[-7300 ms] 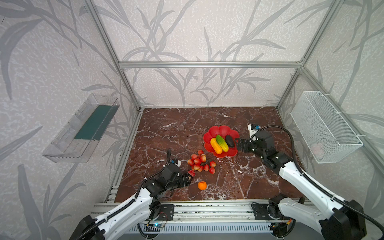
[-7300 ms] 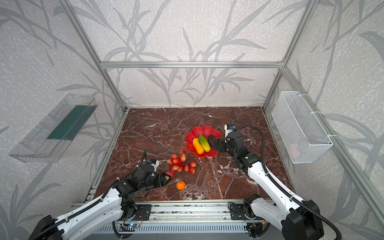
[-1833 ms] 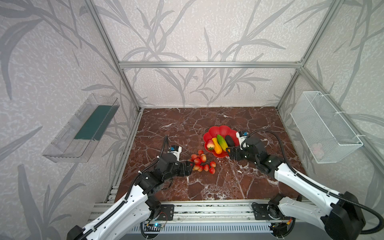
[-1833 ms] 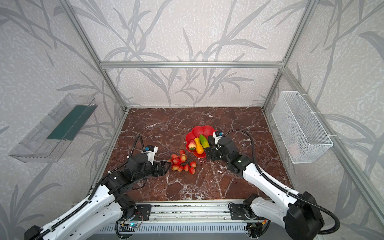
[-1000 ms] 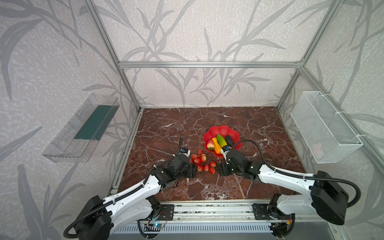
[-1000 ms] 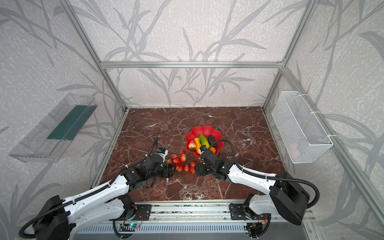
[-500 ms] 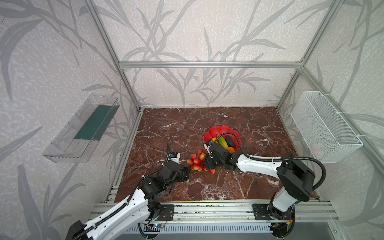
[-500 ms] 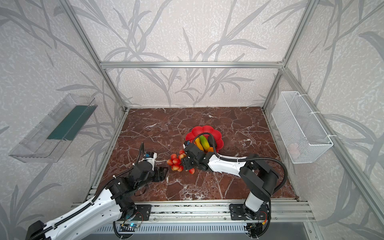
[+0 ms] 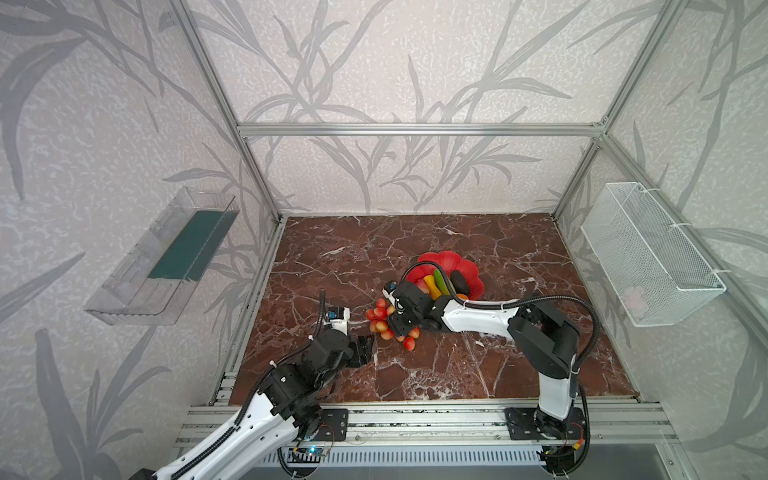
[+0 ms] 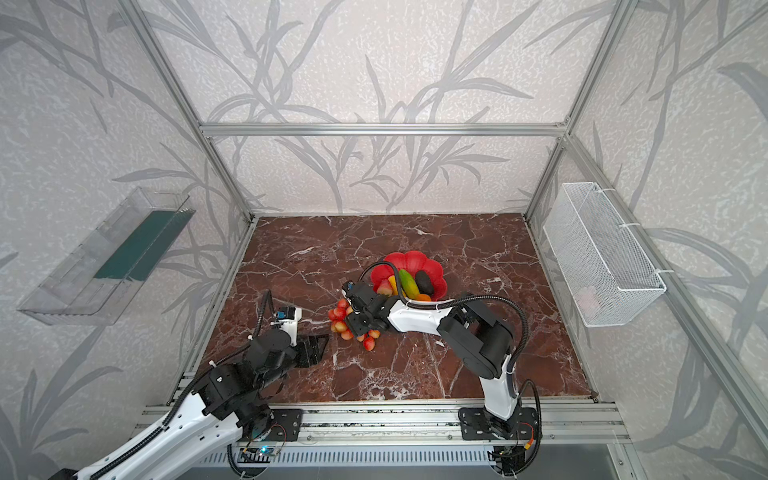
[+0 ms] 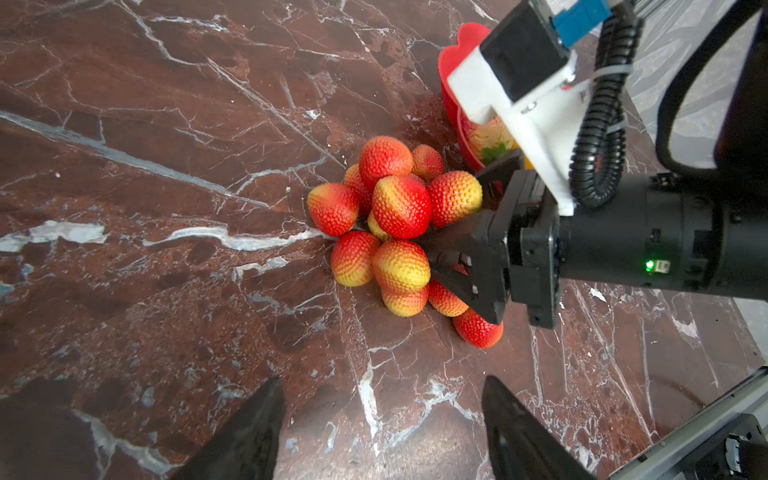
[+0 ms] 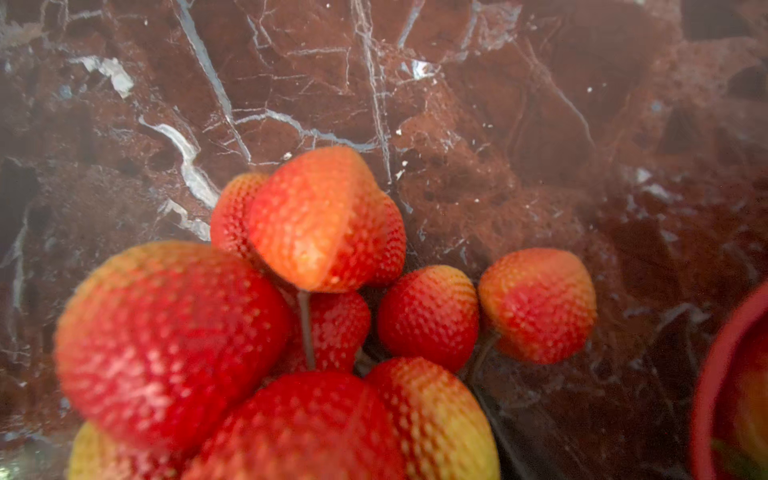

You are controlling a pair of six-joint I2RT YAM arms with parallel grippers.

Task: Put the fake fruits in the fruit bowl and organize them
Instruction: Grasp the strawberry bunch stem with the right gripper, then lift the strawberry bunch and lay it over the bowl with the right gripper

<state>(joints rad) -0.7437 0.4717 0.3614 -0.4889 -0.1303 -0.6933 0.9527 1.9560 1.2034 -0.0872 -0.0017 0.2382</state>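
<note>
A cluster of red-and-yellow berries crowds the middle of the frame, blurred from closeness, with the brown marbled table behind. The red fruit bowl shows only as a rim at the frame's edge, apart from the nearest berry.

Premises: robotics test cell. Evidence: silver aluminium-profile frame enclosing grey leaf-patterned wall panels; brown marble-patterned tabletop; two white-and-black robot arms bolted to a slotted metal base rail.

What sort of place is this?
Probably a robot test booth: metal frame bars around patterned walls, two white robot arms bolted to a front rail, and fake red berries beside a red petalled dish.
</note>
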